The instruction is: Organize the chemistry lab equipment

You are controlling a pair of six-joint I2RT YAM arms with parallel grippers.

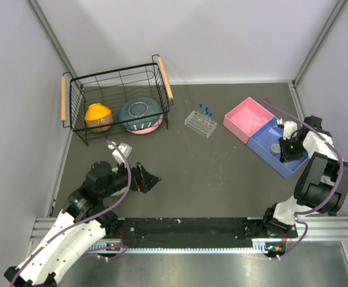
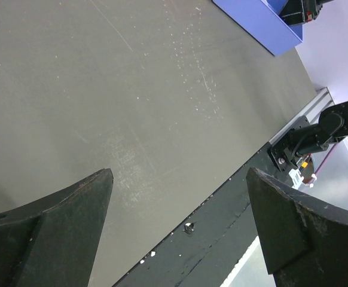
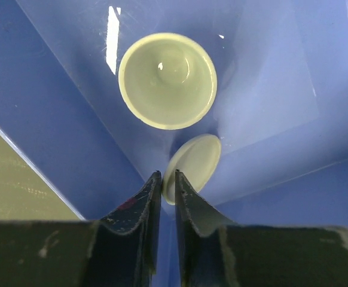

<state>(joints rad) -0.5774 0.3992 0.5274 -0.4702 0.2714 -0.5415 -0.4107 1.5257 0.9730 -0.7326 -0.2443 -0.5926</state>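
The right gripper [image 3: 167, 179] is clenched almost flat, a sliver of gap left between its fingers. Wedged in that gap is the rim of the tilted white lid [image 3: 193, 166], which stands on edge just past the tips. Directly above it in the wrist view sits the upright white cup [image 3: 168, 81], mouth facing up, close to the tilted lid; whether the two touch is hard to say. Both are inside the blue tray [image 3: 54, 119]. Its glossy floor throws reflections that blur where the floor ends and the wall begins.

From overhead the wrist covers the right gripper's fingers. Only one small pale round cup shows in the blue tray at the right of the frame, and the lid is hidden.

The left gripper [image 2: 179, 173] hangs released, jaws spread wide over bare table [image 2: 102, 89] with nothing between them. Its view cuts the blue tray off at the top edge.

At upper centre the tube rack [image 1: 200, 124] stands with the blue-capped tubes [image 1: 205, 109] upright in its far end; their count is too small to read. A pink tray [image 1: 249, 116] butts against the blue one. At upper left the wire basket [image 1: 117, 76] holds an orange bowl [image 1: 98, 116] and a blue bowl [image 1: 140, 113], with a pink rim showing beneath the blue one.
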